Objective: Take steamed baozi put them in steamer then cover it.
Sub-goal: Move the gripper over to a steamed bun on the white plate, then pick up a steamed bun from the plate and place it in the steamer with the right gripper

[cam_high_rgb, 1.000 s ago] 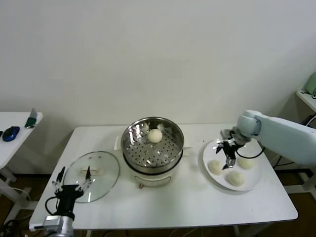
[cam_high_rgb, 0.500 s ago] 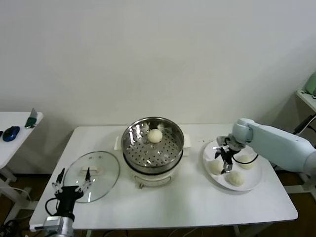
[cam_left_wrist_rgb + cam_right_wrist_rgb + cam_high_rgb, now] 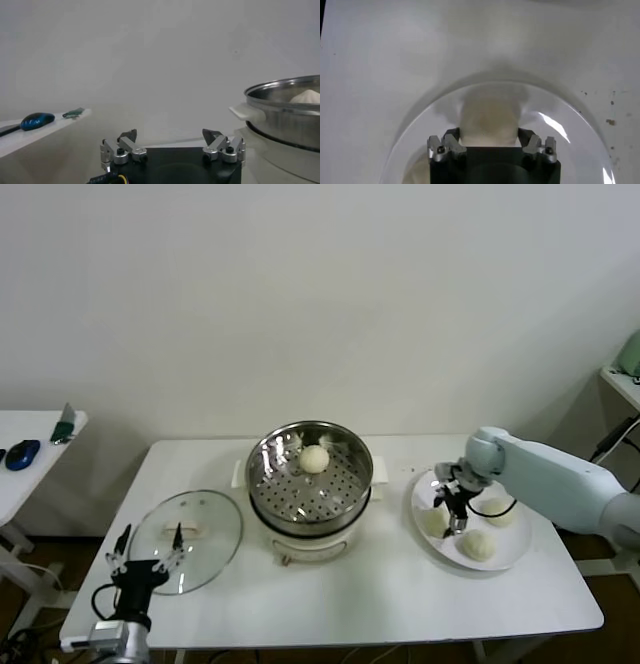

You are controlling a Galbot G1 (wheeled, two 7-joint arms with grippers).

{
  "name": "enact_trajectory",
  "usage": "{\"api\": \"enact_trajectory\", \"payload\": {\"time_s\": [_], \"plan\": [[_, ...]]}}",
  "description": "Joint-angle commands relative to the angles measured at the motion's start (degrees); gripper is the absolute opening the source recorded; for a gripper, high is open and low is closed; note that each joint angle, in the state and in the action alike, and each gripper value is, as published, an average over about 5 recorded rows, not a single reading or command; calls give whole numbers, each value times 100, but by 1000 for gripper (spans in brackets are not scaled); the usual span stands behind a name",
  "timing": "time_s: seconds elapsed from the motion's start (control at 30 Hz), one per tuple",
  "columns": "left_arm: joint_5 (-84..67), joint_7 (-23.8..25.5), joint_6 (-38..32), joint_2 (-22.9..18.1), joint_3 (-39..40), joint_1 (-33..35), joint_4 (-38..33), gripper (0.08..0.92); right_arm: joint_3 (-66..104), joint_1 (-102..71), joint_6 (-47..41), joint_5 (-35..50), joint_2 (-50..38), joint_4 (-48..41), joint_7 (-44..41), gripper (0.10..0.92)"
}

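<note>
Your right tool is down over the flat white plate at the right end of the white counter, its fingers spread and straddling one of the small cream-white steamed buns — in the right wrist view the bun sits squarely between the two fingertips, but you cannot yet call it gripped; the fingers look parted around it rather than clamped. That low, wrist-down pose makes sense: the bun is soft and round, so it wants pinching from above, across its middle. Two more buns lie on the same plate, one nearer you and one on the far right side, close enough that a wide approach risks nudging them.

The round shiny stainless-steel steamer stands on its white base at the centre of the counter, uncovered, with one bun already resting on the perforated tray towards the back. So roughly a quarter of the loading appears done.

The round clear glass lid with its white bar handle lies flat on the counter left of the steamer, out of the loading path. Your left tool waits just at the lid's near edge, fingers wide apart and holding nothing — presumably parked there so it can take the handle once the buns are in
</note>
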Motion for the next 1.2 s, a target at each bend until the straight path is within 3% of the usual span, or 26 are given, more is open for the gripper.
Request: {"api": "enact_trajectory", "payload": {"time_s": [0.03,0.23,0.47,0.73,1.2], "plan": [[34,3,3,-16,11,18,-19,823,57,-14,14,13,24,-59,-22,731],[43,6,1,-11,18,50,-53,823,-281,596,-132,594,-185,225,-5,721],[57,6,17,2,80,59,-153,823,-1703,2710,-173,2040,-93,398,-95,721],[104,13,3,17,237,70,-271,823,-2520,4242,-383,3372,689,581,-153,722],[9,19,-82,167,228,345,-415,823,-2346,4010,-961,4622,2653,700,390,729]]}}
